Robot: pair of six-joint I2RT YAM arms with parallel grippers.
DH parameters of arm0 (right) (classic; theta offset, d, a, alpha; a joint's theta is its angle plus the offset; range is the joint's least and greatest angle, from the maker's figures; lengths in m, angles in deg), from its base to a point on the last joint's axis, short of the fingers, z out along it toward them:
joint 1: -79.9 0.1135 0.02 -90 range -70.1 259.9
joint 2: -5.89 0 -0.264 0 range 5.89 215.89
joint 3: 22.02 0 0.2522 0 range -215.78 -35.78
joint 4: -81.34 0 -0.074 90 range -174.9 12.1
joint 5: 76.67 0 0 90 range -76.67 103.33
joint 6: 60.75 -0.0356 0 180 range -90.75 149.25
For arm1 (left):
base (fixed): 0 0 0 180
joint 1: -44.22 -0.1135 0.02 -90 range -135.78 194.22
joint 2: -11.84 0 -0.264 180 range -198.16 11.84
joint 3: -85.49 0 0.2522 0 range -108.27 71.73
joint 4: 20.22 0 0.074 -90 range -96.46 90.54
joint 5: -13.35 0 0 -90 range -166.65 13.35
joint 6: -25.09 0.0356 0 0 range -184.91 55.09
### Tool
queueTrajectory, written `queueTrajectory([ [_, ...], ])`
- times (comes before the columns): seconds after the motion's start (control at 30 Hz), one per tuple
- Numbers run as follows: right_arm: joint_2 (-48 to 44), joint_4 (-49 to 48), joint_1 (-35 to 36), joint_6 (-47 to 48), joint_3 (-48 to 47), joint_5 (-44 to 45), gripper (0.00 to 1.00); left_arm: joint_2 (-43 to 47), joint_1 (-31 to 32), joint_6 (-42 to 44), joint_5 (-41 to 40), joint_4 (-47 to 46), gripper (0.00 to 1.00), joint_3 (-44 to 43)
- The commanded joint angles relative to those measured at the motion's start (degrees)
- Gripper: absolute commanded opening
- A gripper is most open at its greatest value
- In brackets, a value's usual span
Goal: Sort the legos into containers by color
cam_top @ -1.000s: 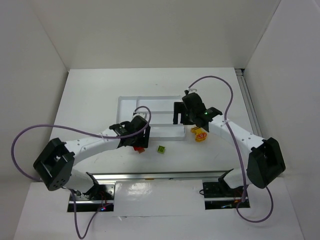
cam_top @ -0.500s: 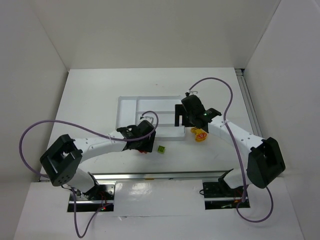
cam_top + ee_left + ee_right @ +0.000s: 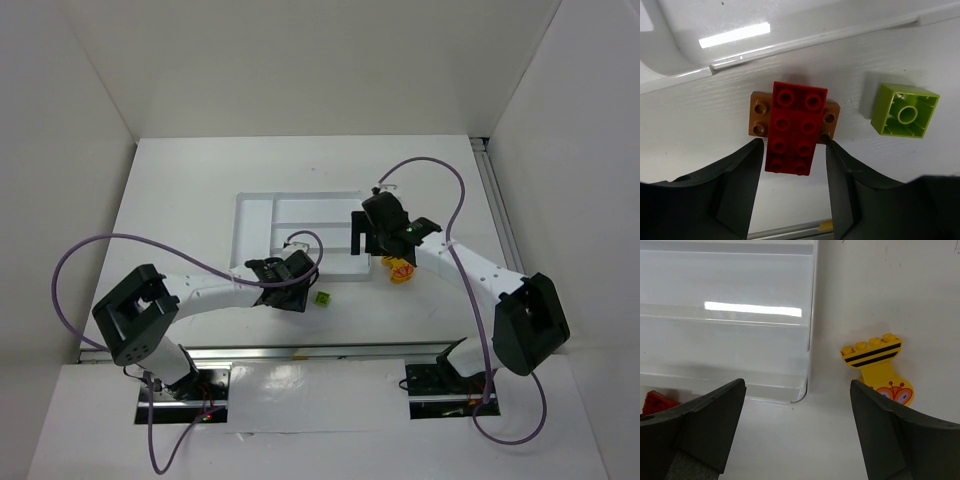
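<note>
1. The left gripper [image 3: 794, 146] points down at the table [image 3: 700, 115]. Its jaws stand narrow on either side of a red brick [image 3: 795, 127], with a sliver of table showing on each side, so nothing is held.
2. The red brick lies studs up, crosswise on a brown brick [image 3: 759, 120] whose ends stick out to either side of it. I cannot tell whether the two are pressed together.
3. The step in hand looks like picking up the red brick. The fingers [image 3: 740, 180] should meet its long sides squarely, low on the brick but clear of the brown ends. If they catch the brown ends, both colours may lift as one.
4. If the brown brick does come up too, the pair would need separating before either goes into a compartment.
5. A green brick [image 3: 905, 111] lies hollow side up just to the right, apart from the pair. The right finger should stay clear of it.
6. Beyond the bricks runs the near rim of the white tray [image 3: 805, 30], so the carry is short.
7. The right gripper [image 3: 796, 390] hovers wide and holds nothing, above the tray's corner. A yellow piece [image 3: 880, 365] lies on the table beside it.
</note>
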Motion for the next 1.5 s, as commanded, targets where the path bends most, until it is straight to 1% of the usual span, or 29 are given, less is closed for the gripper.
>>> queueTrajectory([
  [0.0,0.1,1.2,0.0,0.2,0.4,2.9,0.92,-1.1,0.0,-3.0,-3.4,2.2,0.63,-2.1],
  [0.1,0.1,1.7,0.0,0.2,0.4,3.6,0.92,-1.6,0.0,-2.5,-3.4,2.2,0.57,-3.3],
  [0.17,0.1,1.7,0.0,0.2,0.4,3.6,0.92,-1.6,0.0,-2.5,-3.9,2.7,0.58,-3.3],
  [0.3,0.7,1.7,0.0,0.2,0.4,2.4,0.92,-0.5,0.0,-1.9,-4.5,4.0,0.71,-4.4],
  [0.33,0.7,1.7,0.0,0.2,0.9,1.9,0.92,-0.5,0.0,-1.9,-5.1,5.3,0.77,-4.9],
  [0.37,1.2,1.2,0.0,0.2,0.9,1.9,0.92,-0.5,0.0,-1.9,-5.9,5.9,0.79,-5.8],
  [0.47,1.2,1.2,0.0,0.2,0.9,1.4,0.92,-0.5,0.0,-1.3,-7.3,7.3,0.79,-7.0],
  [0.63,1.7,1.2,0.0,0.2,0.4,1.4,0.92,-3.2,0.0,0.3,-7.8,7.3,0.66,-9.8],
  [0.77,1.7,1.8,0.0,0.2,0.4,2.0,0.92,-3.2,0.0,0.3,-7.3,6.8,0.66,-9.8],
  [0.87,1.2,1.8,0.0,-0.3,1.6,2.0,0.92,-3.2,0.0,-0.2,-6.7,6.2,0.71,-9.1],
  [0.97,1.2,1.8,0.0,-0.3,1.6,2.0,0.92,-3.8,0.0,-0.7,-6.7,6.2,0.74,-8.6],
  [1.0,1.2,1.8,0.0,-0.3,1.6,2.0,0.92,-3.8,0.0,-0.7,-6.7,6.2,0.74,-8.6],
  [1.1,1.8,1.8,0.0,-0.3,1.0,2.0,0.92,-3.8,0.0,-0.7,-5.6,4.8,0.68,-7.9],
  [1.17,2.3,1.8,0.0,-0.3,1.0,2.6,0.92,-3.8,0.0,-1.3,-5.6,4.0,0.68,-7.9],
  [1.2,2.3,1.8,0.0,-0.3,1.0,2.6,0.92,-4.3,0.0,-1.3,-5.6,4.0,0.66,-7.9],
  [1.37,2.9,1.8,0.0,0.2,-0.1,2.1,0.92,-4.3,-0.5,-1.3,-5.0,4.0,0.66,-7.9],
  [1.4,2.9,1.8,0.0,0.2,-0.1,2.1,0.92,-4.3,-0.5,-1.3,-4.2,4.0,0.68,-7.9],
  [1.47,2.9,1.8,0.0,0.2,-0.1,2.6,0.92,-4.3,-1.1,-1.3,-3.7,3.4,0.68,-7.1],
])
